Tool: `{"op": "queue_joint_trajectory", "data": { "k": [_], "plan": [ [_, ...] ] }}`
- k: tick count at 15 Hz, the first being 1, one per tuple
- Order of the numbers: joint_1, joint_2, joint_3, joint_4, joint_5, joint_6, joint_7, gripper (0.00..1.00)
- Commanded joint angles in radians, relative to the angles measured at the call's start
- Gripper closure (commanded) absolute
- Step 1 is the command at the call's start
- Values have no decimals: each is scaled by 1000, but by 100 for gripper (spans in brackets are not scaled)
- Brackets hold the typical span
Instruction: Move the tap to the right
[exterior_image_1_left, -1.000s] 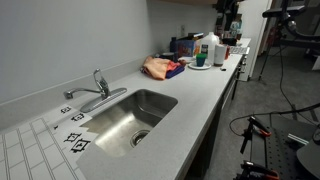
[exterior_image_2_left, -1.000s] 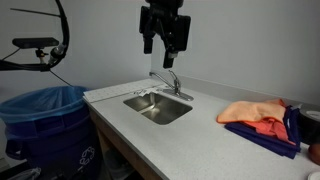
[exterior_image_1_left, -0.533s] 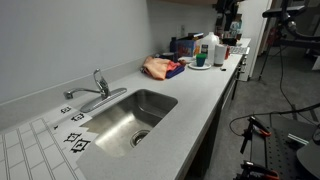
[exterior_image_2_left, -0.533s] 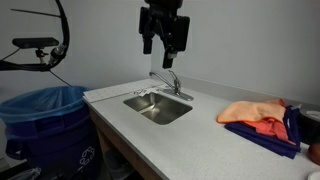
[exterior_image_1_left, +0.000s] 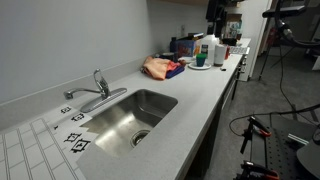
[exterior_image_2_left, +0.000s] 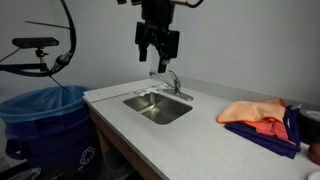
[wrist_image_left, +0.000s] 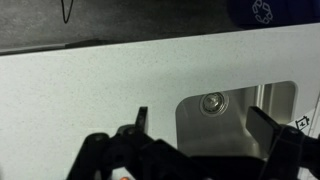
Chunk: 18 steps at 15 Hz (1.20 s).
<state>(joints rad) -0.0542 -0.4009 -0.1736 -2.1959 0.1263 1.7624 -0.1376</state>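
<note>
The gripper (exterior_image_2_left: 158, 62) hangs with its jaws spread wide and nothing between them, well above the tap (exterior_image_2_left: 166, 85) and clear of it. In the wrist view its dark fingers (wrist_image_left: 140, 121) frame a corner of the steel sink (wrist_image_left: 192, 120), where only the drain (wrist_image_left: 212, 102) shows. The tap (exterior_image_1_left: 95, 91) stands at the sink's (exterior_image_1_left: 160, 104) back edge, lever upright, its low spout running along that edge. Further along the counter (exterior_image_2_left: 205, 130) lies an orange cloth (exterior_image_2_left: 254, 110). A blue bin (exterior_image_2_left: 45, 130) with a blue liner stands beside the counter; its contents cannot be made out.

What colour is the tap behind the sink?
Shiny chrome silver. The tap shows best in an exterior view.
</note>
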Motion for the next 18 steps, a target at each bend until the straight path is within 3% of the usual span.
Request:
{"op": "queue_joint_trajectory", "data": {
  "k": [1, 18],
  "plan": [
    [25, 54, 54, 4, 16, 63, -11, 0],
    [141, 335, 227, 77, 19, 449, -8, 0]
  ]
}}
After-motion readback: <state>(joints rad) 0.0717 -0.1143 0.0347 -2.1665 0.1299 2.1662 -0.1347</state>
